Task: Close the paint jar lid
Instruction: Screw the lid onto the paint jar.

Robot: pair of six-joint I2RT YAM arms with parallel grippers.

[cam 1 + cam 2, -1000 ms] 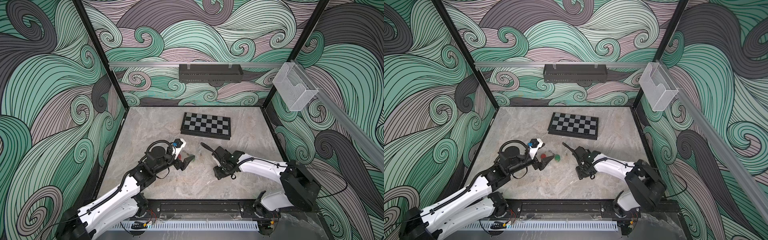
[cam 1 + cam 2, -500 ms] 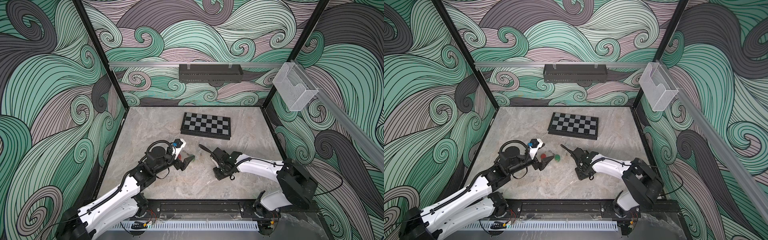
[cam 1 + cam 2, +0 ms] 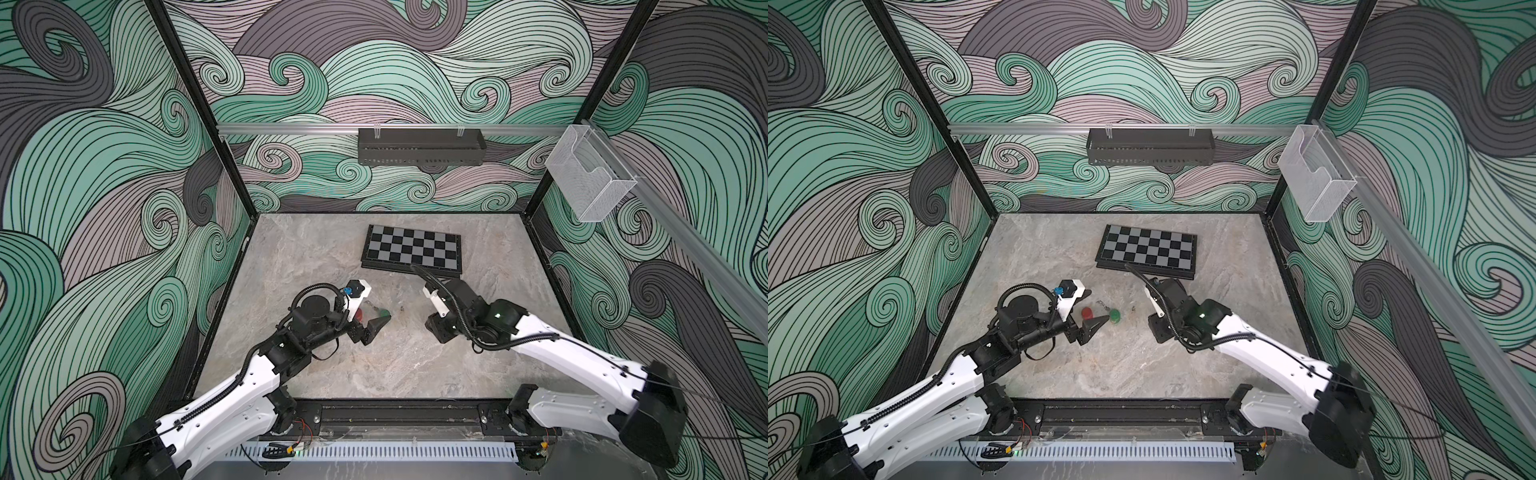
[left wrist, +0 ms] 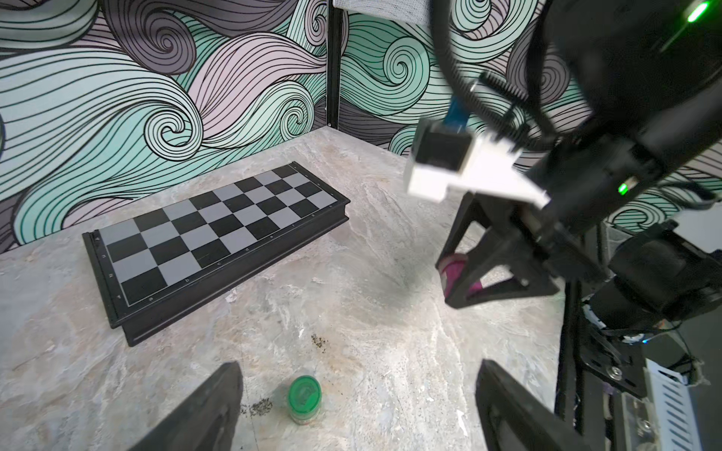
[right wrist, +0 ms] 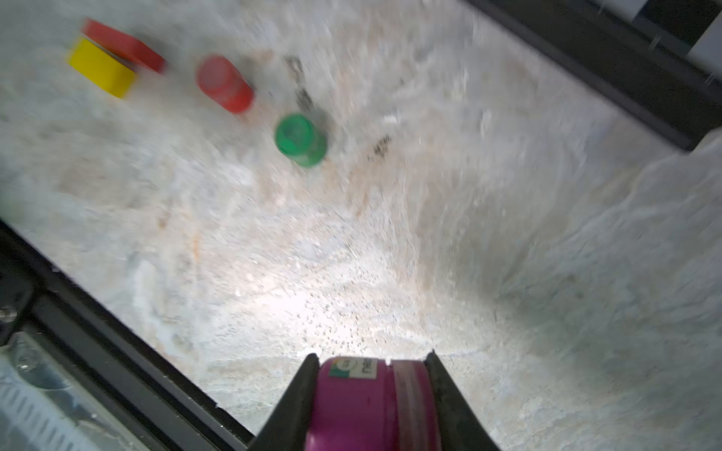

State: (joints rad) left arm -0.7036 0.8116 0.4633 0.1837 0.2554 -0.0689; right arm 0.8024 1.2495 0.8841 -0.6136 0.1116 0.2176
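**A magenta paint jar [image 5: 363, 410] clamped in the right gripper [image 5: 371, 361], the left gripper [image 4: 357, 371] standing open**

The right gripper is squeezing the magenta paint jar between its two black fingers. The jar is lying crosswise in the grip, with a small label facing the wrist camera. A paler band is running round one end of it. That may be the lid, but I cannot tell whether it is seated.

From the left wrist view, the same jar [image 4: 454, 269] is showing as a pink patch between those fingers. It appears to be hanging clear of the marble table [image 3: 316, 257]. In both top views the arm is hiding it, out in front of the chessboard [image 3: 411, 251] that is lying flat toward the back.

The left gripper is holding its fingers spread wide and gripping nothing. A green jar [image 4: 304, 398], capped and upright, is sitting on the table between them. In a top view the green jar [image 3: 1115, 316] is just beside one fingertip, and a red jar [image 3: 1087, 312] is standing close next to it.

In the right wrist view, a yellow block [image 5: 101, 72] and a flat red piece [image 5: 123, 43] are lying together beyond the red jar. Both are blurred.
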